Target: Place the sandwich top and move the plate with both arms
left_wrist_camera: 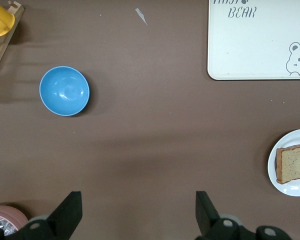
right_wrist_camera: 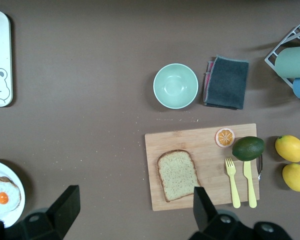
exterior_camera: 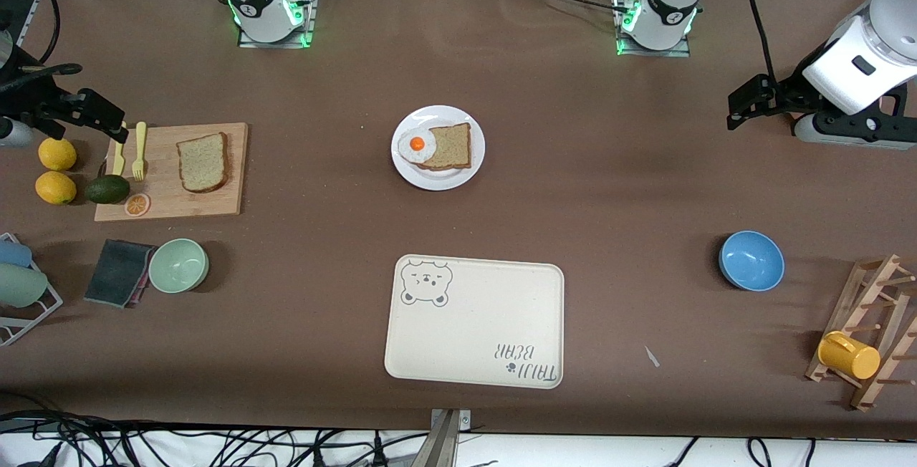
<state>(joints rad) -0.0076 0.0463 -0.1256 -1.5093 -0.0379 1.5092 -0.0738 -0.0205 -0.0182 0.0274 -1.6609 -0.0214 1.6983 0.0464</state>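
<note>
The sandwich top (exterior_camera: pixel 203 161) lies flat on a wooden cutting board (exterior_camera: pixel 172 198) at the right arm's end of the table; it also shows in the right wrist view (right_wrist_camera: pixel 178 174). The white plate (exterior_camera: pixel 438 180) sits mid-table and holds another bread slice (exterior_camera: pixel 455 146) with a fried egg (exterior_camera: pixel 416 145) partly on it. The plate also shows in the left wrist view (left_wrist_camera: pixel 295 189) and in the right wrist view (right_wrist_camera: pixel 7 169). My right gripper (exterior_camera: pixel 107 122) (right_wrist_camera: pixel 134 205) is open and empty, up over the board's edge. My left gripper (exterior_camera: pixel 745 105) (left_wrist_camera: pixel 137 210) is open and empty, up over bare table at the left arm's end.
A yellow fork (exterior_camera: pixel 140 152), a knife, an avocado (exterior_camera: pixel 107 189) and an orange slice lie on the board, with two lemons (exterior_camera: pixel 56 170) beside it. A pale green bowl (exterior_camera: pixel 178 265), dark cloth (exterior_camera: pixel 118 272), bear tray (exterior_camera: pixel 474 324), blue bowl (exterior_camera: pixel 751 260) and a wooden rack with a yellow mug (exterior_camera: pixel 849 354) sit nearer the camera.
</note>
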